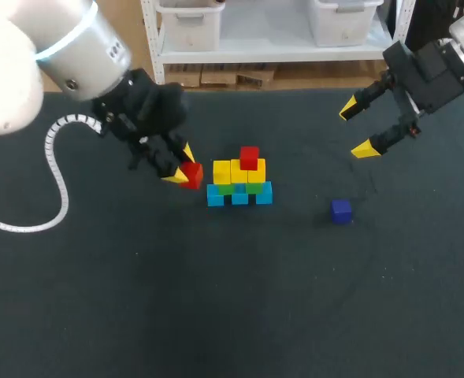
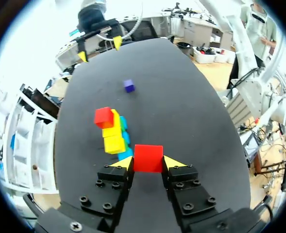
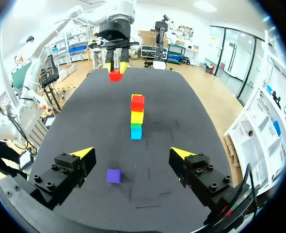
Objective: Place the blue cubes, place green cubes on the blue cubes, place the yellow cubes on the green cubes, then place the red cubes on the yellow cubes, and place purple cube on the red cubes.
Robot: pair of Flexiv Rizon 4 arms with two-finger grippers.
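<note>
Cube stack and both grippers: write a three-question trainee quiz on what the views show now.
1. True or false: the left gripper is shut on a red cube.
2. Where is the purple cube relative to the stack? A) on top of it; B) lying apart from it; C) touching its bottom row.
3. Fill in: the fingers of the right gripper are ___, with nothing between them.

Key: 1 true; 2 B; 3 open.
</note>
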